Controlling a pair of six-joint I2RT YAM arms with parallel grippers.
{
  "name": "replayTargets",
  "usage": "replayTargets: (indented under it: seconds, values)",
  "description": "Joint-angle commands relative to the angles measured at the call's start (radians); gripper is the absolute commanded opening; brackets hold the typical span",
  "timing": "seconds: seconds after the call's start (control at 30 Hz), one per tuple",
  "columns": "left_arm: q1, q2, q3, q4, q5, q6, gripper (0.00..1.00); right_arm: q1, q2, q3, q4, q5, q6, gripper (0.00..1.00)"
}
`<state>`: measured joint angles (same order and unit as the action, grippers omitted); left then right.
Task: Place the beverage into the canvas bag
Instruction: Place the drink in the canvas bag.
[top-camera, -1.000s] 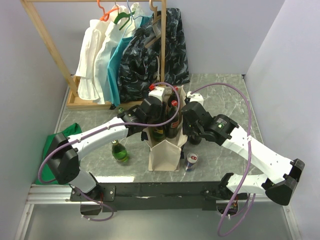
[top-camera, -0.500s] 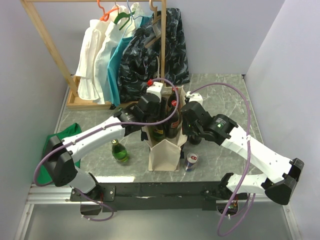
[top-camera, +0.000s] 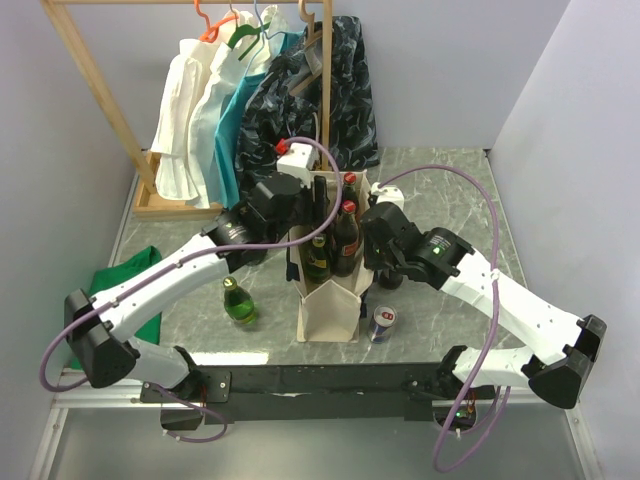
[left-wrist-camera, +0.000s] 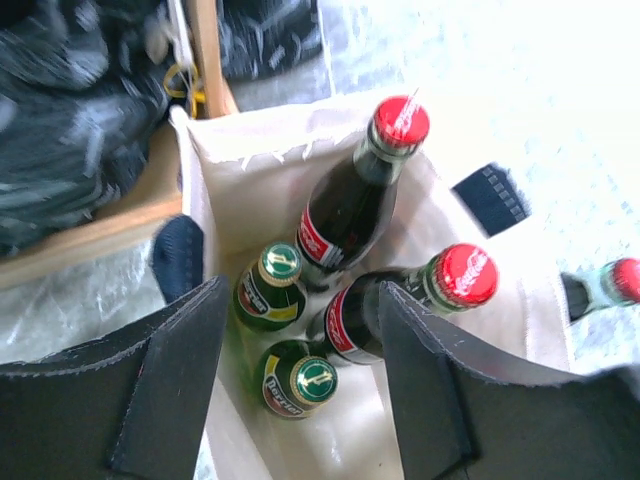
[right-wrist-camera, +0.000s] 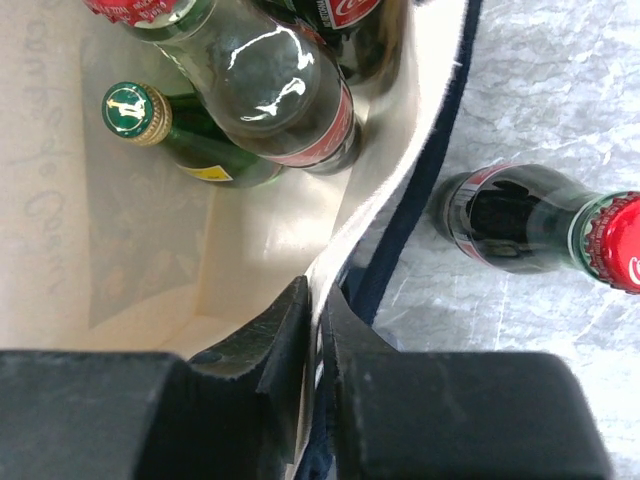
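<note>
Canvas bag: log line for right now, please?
canvas bag: four bottles inside | left gripper: open, empty, above | right gripper: pinching rim

Grey marbled table (top-camera: 470, 200) under canvas bag (top-camera: 330, 310), green bottle (top-camera: 238, 303), can (top-camera: 382, 322).

I read Coca-Cola on both red caps (left-wrist-camera: 401, 120) | Perrier on green bottle's label (left-wrist-camera: 283, 386) | faint print inside canvas bag (right-wrist-camera: 45, 210): illegible to me

Clothes (top-camera: 230, 110) hang on a wooden rack (top-camera: 92, 80) just beyond my left gripper (top-camera: 316, 200). Green cloth (top-camera: 120, 272), perhaps a bag, lies well to its left.
</note>
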<state>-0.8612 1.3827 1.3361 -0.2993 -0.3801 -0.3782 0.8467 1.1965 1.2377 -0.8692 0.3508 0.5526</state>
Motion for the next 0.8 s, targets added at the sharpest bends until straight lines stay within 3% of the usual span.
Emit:
replayTargets:
  seconds: [0.0,0.5,0.77]
  values:
    - [-0.006,-0.065,0.058,-0.011,-0.055,0.027,0.67,0.003,0.008,0.025,0.024,0.013,-0.003,0.18]
    - [-0.006,-0.169,0.025,-0.132,-0.095,-0.005,0.72,0.003,0.005,0.066,0.006,0.004,0.007,0.40]
    - [-0.006,-0.200,-0.017,-0.161,-0.062,-0.028,0.74,0.003,-0.052,0.057,0.021,-0.016,0.009,0.47]
